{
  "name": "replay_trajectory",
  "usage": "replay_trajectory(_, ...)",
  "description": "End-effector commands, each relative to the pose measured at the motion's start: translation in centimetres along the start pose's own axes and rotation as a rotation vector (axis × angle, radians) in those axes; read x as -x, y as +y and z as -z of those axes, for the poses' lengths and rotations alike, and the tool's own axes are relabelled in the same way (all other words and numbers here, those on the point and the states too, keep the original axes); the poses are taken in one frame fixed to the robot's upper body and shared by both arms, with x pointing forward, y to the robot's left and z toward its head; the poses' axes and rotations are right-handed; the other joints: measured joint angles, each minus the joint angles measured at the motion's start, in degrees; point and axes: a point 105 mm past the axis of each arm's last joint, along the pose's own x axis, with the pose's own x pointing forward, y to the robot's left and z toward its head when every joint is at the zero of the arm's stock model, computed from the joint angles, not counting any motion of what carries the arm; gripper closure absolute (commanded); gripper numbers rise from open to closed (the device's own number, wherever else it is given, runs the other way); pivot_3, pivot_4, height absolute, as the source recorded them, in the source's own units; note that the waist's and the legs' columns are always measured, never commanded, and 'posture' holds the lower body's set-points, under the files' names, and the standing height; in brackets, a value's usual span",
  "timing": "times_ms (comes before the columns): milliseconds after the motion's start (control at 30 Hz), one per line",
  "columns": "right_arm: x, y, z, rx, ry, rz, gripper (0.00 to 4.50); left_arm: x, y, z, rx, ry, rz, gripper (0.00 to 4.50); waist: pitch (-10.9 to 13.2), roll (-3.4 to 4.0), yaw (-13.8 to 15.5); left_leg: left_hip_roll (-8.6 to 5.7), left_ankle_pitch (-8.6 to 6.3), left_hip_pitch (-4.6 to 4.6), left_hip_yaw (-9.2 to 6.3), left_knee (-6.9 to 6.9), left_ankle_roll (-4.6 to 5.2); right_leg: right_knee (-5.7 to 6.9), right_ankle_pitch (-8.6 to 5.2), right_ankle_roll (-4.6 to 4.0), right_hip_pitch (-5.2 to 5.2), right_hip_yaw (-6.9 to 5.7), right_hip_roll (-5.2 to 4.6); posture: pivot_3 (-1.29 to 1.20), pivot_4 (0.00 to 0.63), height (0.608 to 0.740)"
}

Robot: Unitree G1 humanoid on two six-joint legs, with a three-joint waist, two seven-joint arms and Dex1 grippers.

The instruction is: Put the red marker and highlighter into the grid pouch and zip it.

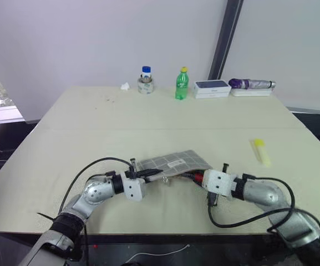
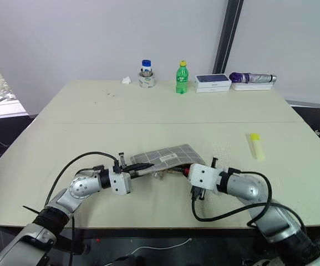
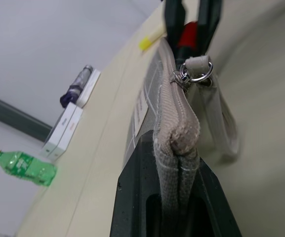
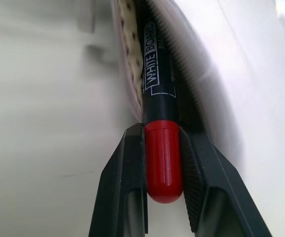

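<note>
The grid pouch (image 1: 173, 162) is held up above the table near the front edge, with my left gripper (image 1: 151, 174) shut on its left end. In the left wrist view the pouch's grey seam (image 3: 177, 123) is pinched between the fingers, and its metal zipper ring (image 3: 197, 69) hangs further along. My right gripper (image 4: 162, 131) is shut on the red cap of the red marker (image 4: 159, 89). The marker's black barrel reaches into the pouch's open right end. The highlighter (image 1: 261, 151) lies alone on the table to the right, apart from both grippers.
Along the table's far edge stand a blue-lidded jar (image 1: 146, 80), a green bottle (image 1: 182, 83), stacked white boxes (image 1: 211, 88) and a purple object (image 1: 251, 84) on a white tray. A crumpled white scrap (image 1: 125, 86) lies left of the jar.
</note>
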Motion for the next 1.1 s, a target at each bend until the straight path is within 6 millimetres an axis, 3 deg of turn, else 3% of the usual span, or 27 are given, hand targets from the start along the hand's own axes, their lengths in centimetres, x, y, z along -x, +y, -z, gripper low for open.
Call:
replay_trajectory(33,-1.1,0.1,-1.5,0.116,-0.109,-0.043,4.13,-0.2,1.2,-2.1,-0.042,-0.112,0.004,4.50,0.00,0.00,0.04,0.00,0.00,0.00,0.01,-0.01,0.00,0.00,0.00,0.00,-0.01,0.01,0.00,0.00,0.150,0.740)
replay_trajectory(233,-2.5,0.4,-0.3,0.200,-0.097,-0.032,4.13,0.4,1.0,-1.9,-0.011,-0.114,0.022,4.50,0.01,-0.02,0.34,-0.02,0.01,-0.01,0.03,0.07,0.00,-0.01,0.00,0.00,0.04,-0.01,-0.04,0.00,0.150,0.740)
replay_trajectory(433,-1.6,0.2,0.4,0.170,-0.080,-0.019,4.13,0.9,0.4,-1.6,0.009,-0.107,0.025,4.50,0.01,-0.02,0.23,0.00,0.01,0.00,0.02,0.06,0.00,0.00,0.00,0.00,0.04,0.00,-0.03,0.00,0.150,0.740)
replay_trajectory(467,-1.4,0.1,0.4,0.157,-0.082,-0.016,3.12,0.9,0.3,-1.6,0.010,-0.104,0.028,4.50,0.01,-0.02,0.29,0.00,0.01,0.00,0.02,0.06,0.00,0.00,0.00,0.00,0.05,0.00,-0.03,0.00,0.150,0.740)
replay_trajectory(567,-0.4,-0.3,0.3,0.116,-0.079,-0.001,1.79,0.9,0.5,-1.3,0.020,-0.095,0.015,4.50,0.01,-0.02,0.34,-0.01,0.01,0.00,0.02,0.08,0.00,0.00,0.00,0.00,0.08,-0.01,-0.05,0.00,0.150,0.740)
replay_trajectory(667,0.7,-0.8,0.2,0.062,-0.065,0.030,0.15,1.0,0.9,-1.0,0.048,-0.086,-0.014,4.50,0.01,-0.01,0.26,-0.01,0.01,0.00,0.02,0.08,0.00,0.00,0.00,0.00,0.08,0.00,-0.05,0.00,0.150,0.740)
replay_trajectory(967,5.2,0.1,-0.6,-0.150,-0.040,0.035,0.07,1.0,1.0,-0.6,0.106,-0.069,-0.070,4.50,0.01,-0.01,0.32,0.00,0.00,0.04,-0.02,0.08,0.01,-0.02,0.00,0.00,0.15,-0.02,-0.06,0.00,0.150,0.740)
replay_trajectory(1100,8.3,-0.8,-1.9,-0.490,-0.176,0.204,0.07,0.9,0.9,-0.4,0.100,-0.060,-0.065,4.50,0.02,-0.03,0.48,0.00,0.00,0.02,-0.08,0.06,0.01,-0.04,0.00,0.00,0.19,-0.02,-0.06,0.00,0.150,0.740)
